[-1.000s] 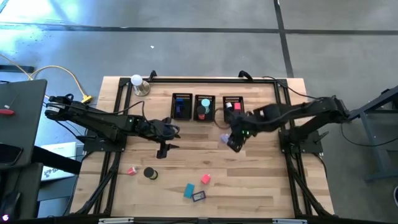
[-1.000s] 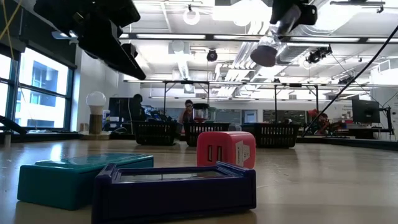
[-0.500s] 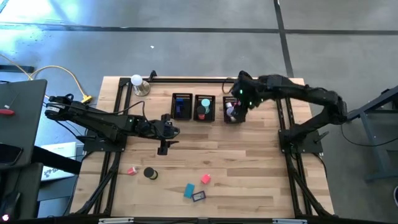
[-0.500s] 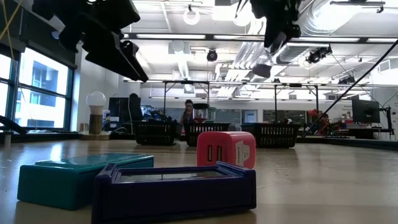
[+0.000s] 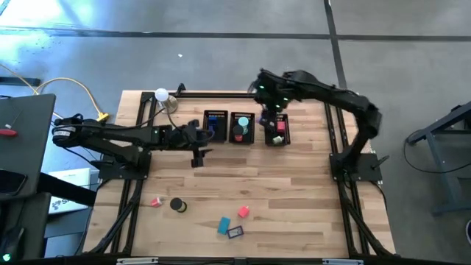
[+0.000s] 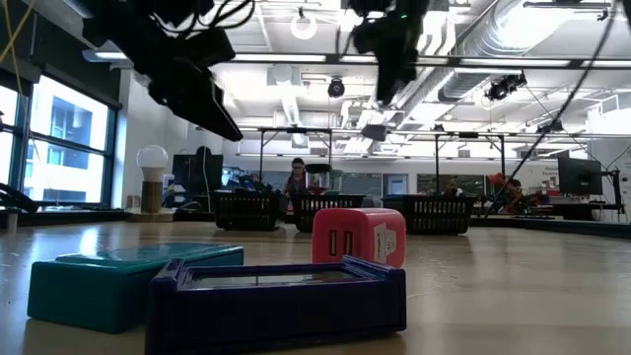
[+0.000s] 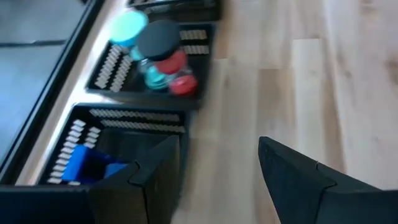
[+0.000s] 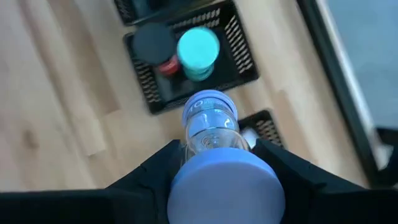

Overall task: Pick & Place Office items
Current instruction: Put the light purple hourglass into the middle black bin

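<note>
Right tool [image 8: 217, 167]: clenched on a clear bottle [image 8: 208, 124] with a lilac cap, high over the bins at 12 o'clock of the bench [image 5: 294, 213].
Left tool [image 7: 214, 169]: released and empty, hovering just at 7 o'clock of the left bin [image 5: 215, 113].
Loose pieces: navy block [image 5: 235, 232], teal block [image 5: 224, 225], pink block [image 5: 243, 212], black roll [image 5: 177, 205] and a small pink piece [image 5: 156, 201], near 6 o'clock.
Middle bin [image 5: 241, 115]: holds teal, black and red items.
</note>
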`<state>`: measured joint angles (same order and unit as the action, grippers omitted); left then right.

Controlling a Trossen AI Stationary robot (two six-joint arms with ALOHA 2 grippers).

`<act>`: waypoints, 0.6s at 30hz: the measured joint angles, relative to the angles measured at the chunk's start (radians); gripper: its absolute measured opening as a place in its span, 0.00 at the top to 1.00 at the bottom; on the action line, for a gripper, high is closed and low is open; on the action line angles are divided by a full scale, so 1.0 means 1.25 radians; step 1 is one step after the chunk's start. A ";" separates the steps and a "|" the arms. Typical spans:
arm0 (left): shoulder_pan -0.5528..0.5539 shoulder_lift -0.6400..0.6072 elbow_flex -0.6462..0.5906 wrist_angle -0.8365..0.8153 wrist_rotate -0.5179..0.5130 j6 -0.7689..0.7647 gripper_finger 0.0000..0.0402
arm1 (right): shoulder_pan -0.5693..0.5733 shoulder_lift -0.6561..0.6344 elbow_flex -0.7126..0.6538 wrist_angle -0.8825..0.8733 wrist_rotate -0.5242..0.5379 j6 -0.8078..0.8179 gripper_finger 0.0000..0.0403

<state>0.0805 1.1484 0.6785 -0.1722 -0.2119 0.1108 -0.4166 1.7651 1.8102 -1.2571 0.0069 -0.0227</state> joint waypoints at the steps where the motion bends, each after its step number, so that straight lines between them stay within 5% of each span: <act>1: 0.011 0.000 0.000 0.000 0.000 -0.003 0.47 | -0.005 0.027 0.033 -0.016 0.010 -0.016 0.56; 8: 0.046 0.000 0.000 -0.003 0.000 -0.008 0.47 | -0.041 0.189 0.209 -0.059 0.046 -0.097 0.56; 18: 0.047 0.000 0.000 -0.024 0.003 0.010 0.47 | -0.051 0.271 0.220 -0.030 0.051 -0.134 0.56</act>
<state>0.1394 1.1484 0.6785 -0.2024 -0.2086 0.1238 -0.4803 2.1041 2.0853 -1.2946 0.0704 -0.1896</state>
